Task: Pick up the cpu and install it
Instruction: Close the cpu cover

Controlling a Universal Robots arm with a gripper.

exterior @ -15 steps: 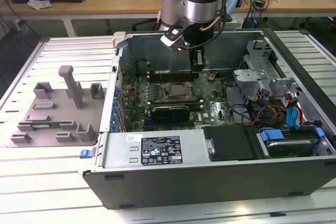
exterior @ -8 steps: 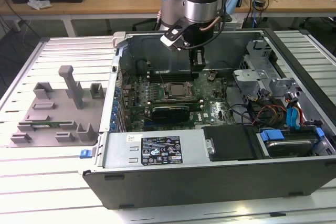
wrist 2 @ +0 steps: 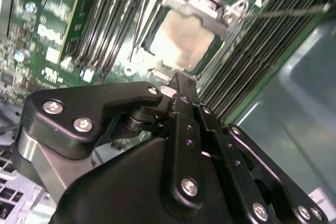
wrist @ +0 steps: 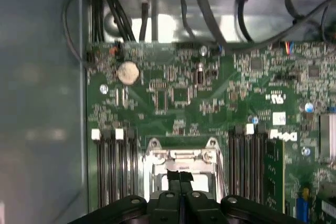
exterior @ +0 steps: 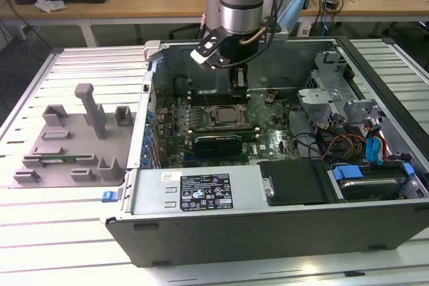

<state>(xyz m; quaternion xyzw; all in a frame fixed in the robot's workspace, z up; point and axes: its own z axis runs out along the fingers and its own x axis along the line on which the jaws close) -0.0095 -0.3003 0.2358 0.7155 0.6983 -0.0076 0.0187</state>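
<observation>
As the fingers [wrist 2: 184, 111] hung pressed together, empty, just above the cpu [wrist 2: 181, 40] in its socket [wrist 2: 210, 10], I judged seating nearly done; anything further called for gentle, level contact.

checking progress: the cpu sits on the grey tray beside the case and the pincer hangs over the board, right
No: the cpu sits in the socket on the board, as the second wrist view shows; the pincer does hang over the board.
</observation>
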